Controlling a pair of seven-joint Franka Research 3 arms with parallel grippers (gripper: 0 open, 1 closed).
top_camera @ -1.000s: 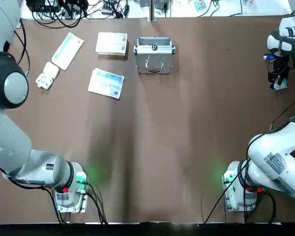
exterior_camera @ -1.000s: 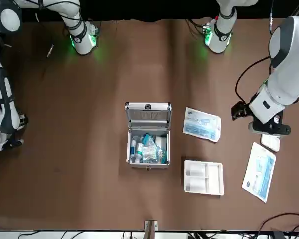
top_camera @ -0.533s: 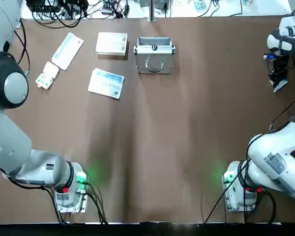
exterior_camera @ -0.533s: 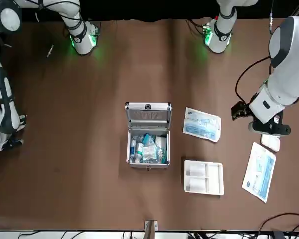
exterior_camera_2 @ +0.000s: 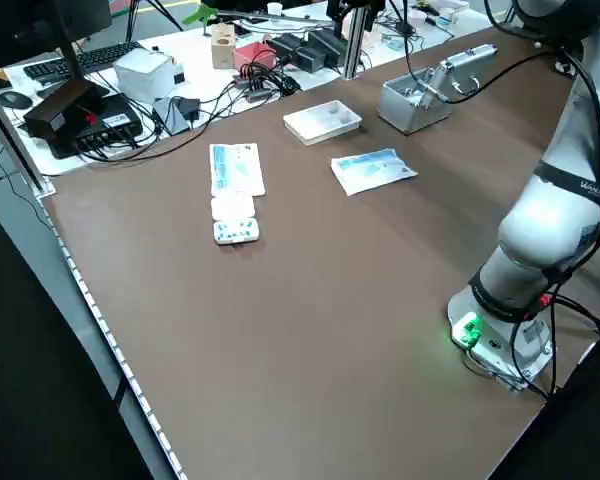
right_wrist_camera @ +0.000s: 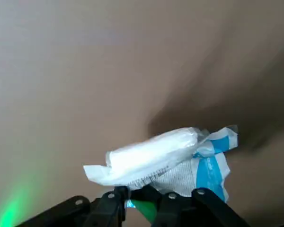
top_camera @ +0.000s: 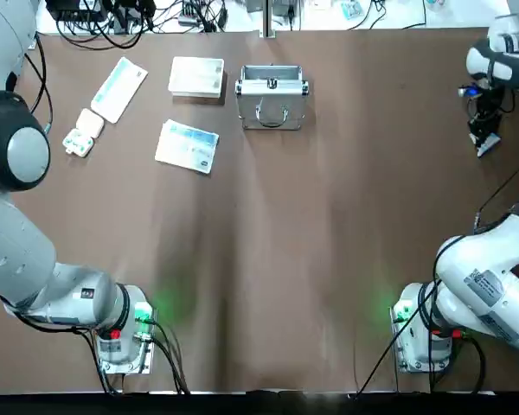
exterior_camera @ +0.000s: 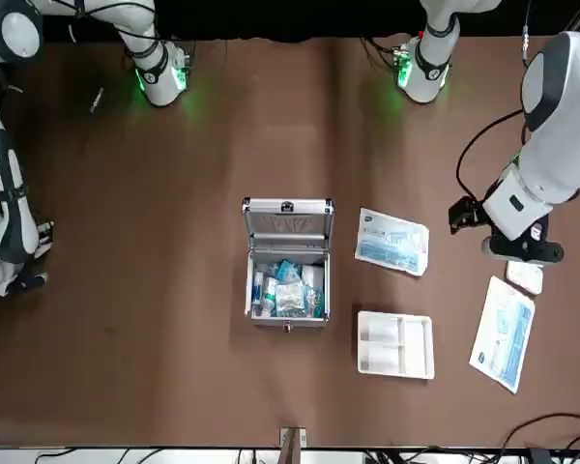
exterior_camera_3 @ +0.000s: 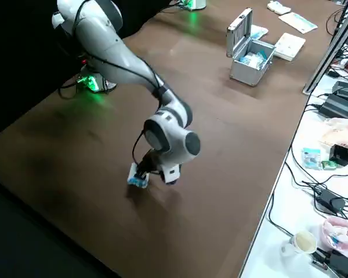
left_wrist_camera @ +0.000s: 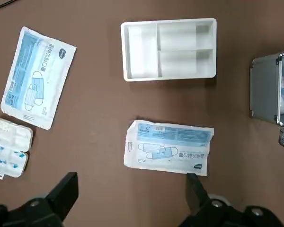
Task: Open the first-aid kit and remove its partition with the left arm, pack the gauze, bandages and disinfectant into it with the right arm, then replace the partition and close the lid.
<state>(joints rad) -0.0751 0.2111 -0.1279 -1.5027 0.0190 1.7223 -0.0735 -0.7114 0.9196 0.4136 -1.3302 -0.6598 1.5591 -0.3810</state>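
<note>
The first-aid kit (exterior_camera: 288, 275) stands at the table's far middle, its lid (top_camera: 272, 111) raised upright, with several blue-and-white items inside. I cannot pick out the disinfectant among them. The cream partition (left_wrist_camera: 168, 48) lies on the table beside the kit (top_camera: 272, 86), on my left. My left gripper (left_wrist_camera: 130, 183) hangs open and empty above a blue-white printed packet (left_wrist_camera: 168, 146). Far to the right, my right gripper (right_wrist_camera: 142, 198) is shut on a white wrapped roll in a blue-printed packet (right_wrist_camera: 165, 156), held just above the table (exterior_camera_3: 138, 178).
A long white-blue mask packet (top_camera: 118, 88) and a small pill box (top_camera: 83, 132) lie at the far left. Cables and gear line the table's far edge (exterior_camera_2: 280, 50). The arms' bases (top_camera: 121, 333) stand at the near edge.
My right gripper has moved a little toward the table's far edge with the packet in it. The left arm and everything on the table have stayed put.
</note>
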